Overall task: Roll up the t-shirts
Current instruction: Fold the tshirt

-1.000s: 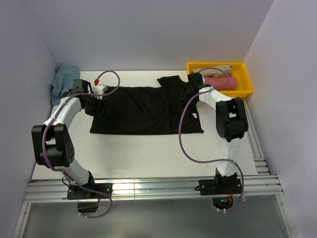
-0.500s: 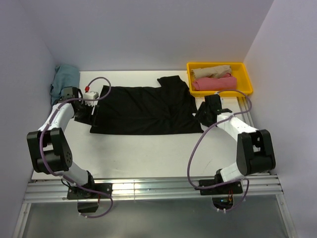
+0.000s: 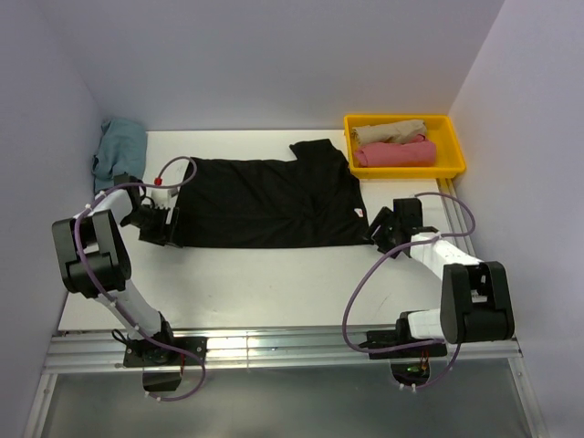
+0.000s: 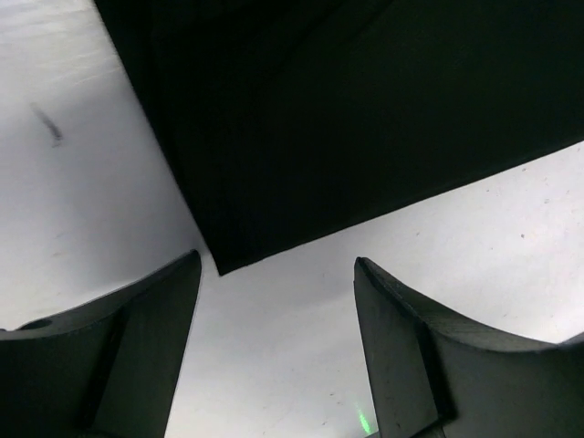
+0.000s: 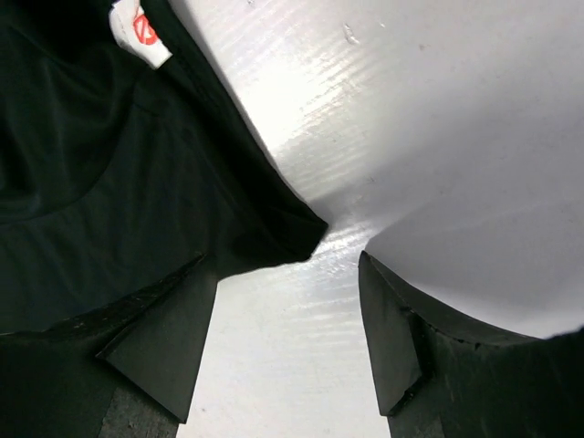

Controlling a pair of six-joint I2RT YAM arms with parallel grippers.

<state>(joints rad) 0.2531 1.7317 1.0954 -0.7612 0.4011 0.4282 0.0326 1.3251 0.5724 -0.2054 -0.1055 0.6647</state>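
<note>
While the released left pincer point(image 3: 157, 228) brackets the near-left corner of the black t-shirt point(image 3: 265, 196), spread flat on the bench point(image 3: 274, 283), and the released right pincer point(image 3: 383, 225) its near-right, an uneven or single-layer pinch could skew the roll.

Matte white rectangular tabletop point(image 3: 274, 283) occupies the centre. Smooth pale lavender wall panels point(image 3: 292, 55) enclose it at 9, 12 and 3 o'clock. Silver slotted aluminium rails point(image 3: 301, 349) run along 6 o'clock, showing bright glare; a dull grey flat strip point(image 3: 301, 406) lies outside them.
</note>
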